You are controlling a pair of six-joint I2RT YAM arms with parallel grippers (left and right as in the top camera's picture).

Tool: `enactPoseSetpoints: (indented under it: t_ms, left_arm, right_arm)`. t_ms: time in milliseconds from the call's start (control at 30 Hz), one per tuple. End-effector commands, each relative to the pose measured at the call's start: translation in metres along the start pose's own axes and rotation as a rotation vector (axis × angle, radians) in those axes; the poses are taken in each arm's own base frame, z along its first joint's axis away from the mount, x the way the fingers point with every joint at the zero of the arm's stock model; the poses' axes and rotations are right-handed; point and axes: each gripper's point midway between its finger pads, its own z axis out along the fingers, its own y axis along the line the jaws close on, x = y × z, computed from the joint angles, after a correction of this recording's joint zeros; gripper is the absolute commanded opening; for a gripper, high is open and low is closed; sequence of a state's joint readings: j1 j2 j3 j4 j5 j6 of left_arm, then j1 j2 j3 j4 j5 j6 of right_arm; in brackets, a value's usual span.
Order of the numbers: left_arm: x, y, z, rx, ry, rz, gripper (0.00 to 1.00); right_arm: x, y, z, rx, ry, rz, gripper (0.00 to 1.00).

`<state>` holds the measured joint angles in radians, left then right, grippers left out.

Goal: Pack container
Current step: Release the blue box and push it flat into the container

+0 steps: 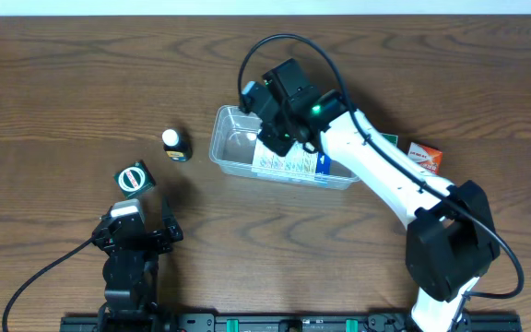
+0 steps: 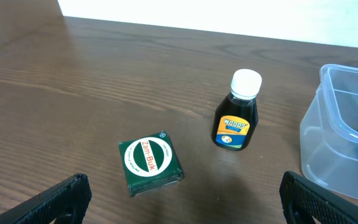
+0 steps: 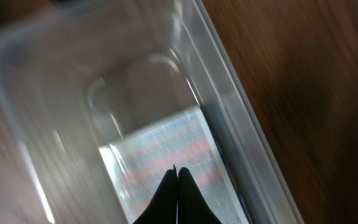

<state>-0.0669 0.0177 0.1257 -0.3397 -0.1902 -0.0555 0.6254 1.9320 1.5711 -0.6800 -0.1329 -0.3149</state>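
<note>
Container [image 1: 221, 148]: a clear, thin-walled plastic tub with rounded corners, mid-frame in the overhead view on the woodgrain desk [image 1: 63, 74]. My right tool [image 3: 176, 179] hangs inside it with its fingers together and nothing visible between them, just above a flat printed carton [image 3: 157, 146]. Risk: a further descent would ram the carton or shove the light tub. My left tool [image 2: 185, 199], lower left overhead, stands wide apart. The glossy, round-shouldered bottle [image 2: 236, 115] could topple if clipped.
</note>
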Motion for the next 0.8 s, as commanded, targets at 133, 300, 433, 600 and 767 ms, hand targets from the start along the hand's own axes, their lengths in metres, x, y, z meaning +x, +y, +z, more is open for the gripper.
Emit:
enactPoseSetpoints:
  t_ms: [133, 300, 433, 600, 767]
  left_arm:
    - [0.011, 0.002, 0.003, -0.009, 0.028, -0.007, 0.98]
    - [0.011, 0.002, 0.003, -0.009, 0.028, -0.007, 0.98]
    - [0.011, 0.002, 0.003, -0.009, 0.028, -0.007, 0.98]
    - [0.011, 0.002, 0.003, -0.009, 0.028, -0.007, 0.98]
    - [0.011, 0.002, 0.003, -0.009, 0.028, -0.007, 0.98]
  right_arm:
    - [-0.001, 0.028, 0.039, -0.123, 0.008, 0.039, 0.01]
    - [-0.007, 0.031, 0.054, -0.15, -0.025, 0.06, 0.01]
    - [-0.014, 0.028, 0.06, -0.143, -0.056, 0.069, 0.01]
    - [-0.012, 0.027, 0.074, -0.145, -0.054, 0.094, 0.01]
    - [-0.006, 0.027, 0.088, -0.146, -0.043, 0.108, 0.01]
